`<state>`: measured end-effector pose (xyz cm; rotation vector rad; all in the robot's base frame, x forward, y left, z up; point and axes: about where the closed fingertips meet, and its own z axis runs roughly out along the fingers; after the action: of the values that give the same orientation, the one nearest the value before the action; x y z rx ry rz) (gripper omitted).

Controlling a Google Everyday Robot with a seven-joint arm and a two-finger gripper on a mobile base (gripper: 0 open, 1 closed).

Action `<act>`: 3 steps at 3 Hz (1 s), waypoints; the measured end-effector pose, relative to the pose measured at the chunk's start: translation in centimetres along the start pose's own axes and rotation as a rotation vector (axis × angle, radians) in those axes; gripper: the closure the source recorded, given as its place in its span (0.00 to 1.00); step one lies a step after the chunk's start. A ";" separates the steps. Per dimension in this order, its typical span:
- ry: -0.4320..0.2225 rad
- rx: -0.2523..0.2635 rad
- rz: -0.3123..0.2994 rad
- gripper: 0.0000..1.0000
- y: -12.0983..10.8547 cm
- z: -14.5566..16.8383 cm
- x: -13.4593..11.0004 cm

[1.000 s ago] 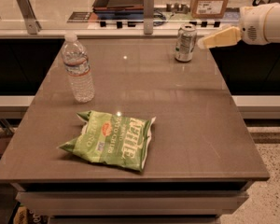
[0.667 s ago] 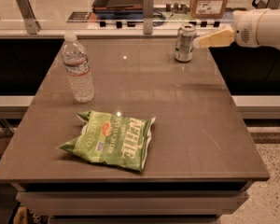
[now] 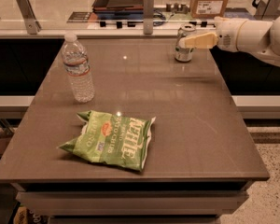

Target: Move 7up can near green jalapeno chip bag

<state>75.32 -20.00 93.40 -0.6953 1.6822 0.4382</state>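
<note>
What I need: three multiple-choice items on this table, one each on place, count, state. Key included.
1. Where on the brown table is the small silver-and-green aluminium can? A. far right B. near left C. centre
2. How many clear plastic water bottles stand there? A. three B. two C. one
3. The crinkled light-green chip bag is: A. hanging B. lying flat C. upright
1A, can at far right, the gripper at it; 2C, one bottle, left; 3B, bag flat on the tabletop.
</note>
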 end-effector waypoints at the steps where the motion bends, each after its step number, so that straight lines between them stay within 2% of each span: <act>1: -0.016 -0.031 0.015 0.00 0.3 2.0 0.2; 2: -0.016 -0.046 0.023 0.00 0.3 3.5 0.5; 3: -0.028 -0.062 0.054 0.00 -0.4 5.3 2.0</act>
<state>79.31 -17.36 90.31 -0.6865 1.6701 0.5379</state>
